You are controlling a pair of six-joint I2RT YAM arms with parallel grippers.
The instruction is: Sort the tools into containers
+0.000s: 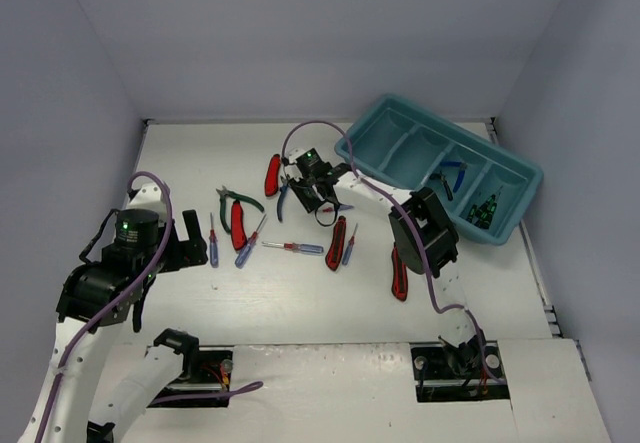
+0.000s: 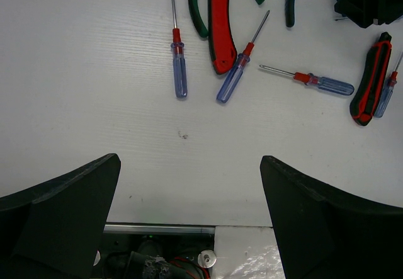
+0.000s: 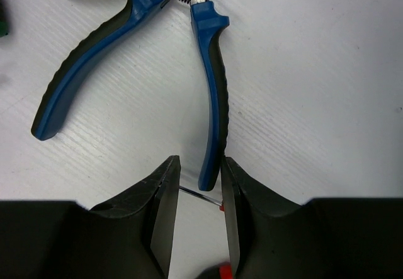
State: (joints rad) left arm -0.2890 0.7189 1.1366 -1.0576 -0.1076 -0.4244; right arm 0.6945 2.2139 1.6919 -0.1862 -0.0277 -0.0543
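Note:
Blue-handled pliers lie on the white table, also seen in the top view. My right gripper is low over them, its jaws narrowly open around the tip of one handle, which touches the right finger only. A thin screwdriver shaft lies under the gap. My left gripper is wide open and empty near the front edge, short of two blue screwdrivers. The teal tray at the back right holds blue pliers and green screwdrivers.
More tools lie mid-table: green pliers, red knives, blue screwdrivers. A purple cable loops over the right arm. Walls enclose the table on three sides.

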